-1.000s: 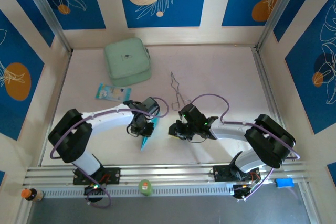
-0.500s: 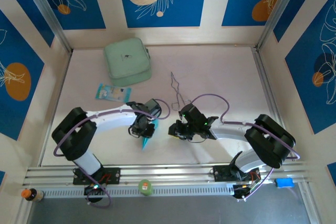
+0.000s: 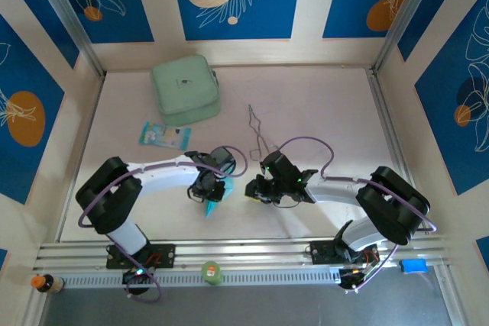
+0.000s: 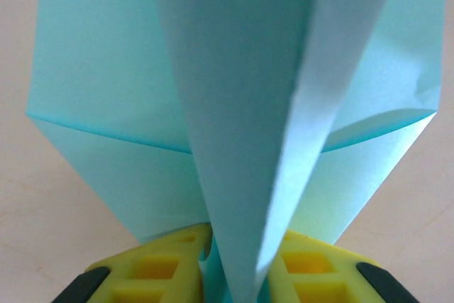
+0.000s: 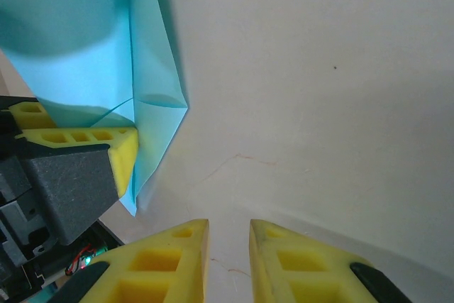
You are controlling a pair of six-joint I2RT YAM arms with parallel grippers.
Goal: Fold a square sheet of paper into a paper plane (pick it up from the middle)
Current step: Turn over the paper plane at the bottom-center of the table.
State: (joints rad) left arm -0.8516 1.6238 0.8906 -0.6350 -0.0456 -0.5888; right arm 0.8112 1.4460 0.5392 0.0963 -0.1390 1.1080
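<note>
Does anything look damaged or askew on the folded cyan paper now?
The paper plane, between the fingers of the left gripper, has a slight wrinkle near its right-hand wing corner in the left wrist view. Otherwise nothing stands out.

Overhead view down onto the table; both wrist views close on the paper plane.

One paper plane, one case, seemingly one packet
</note>
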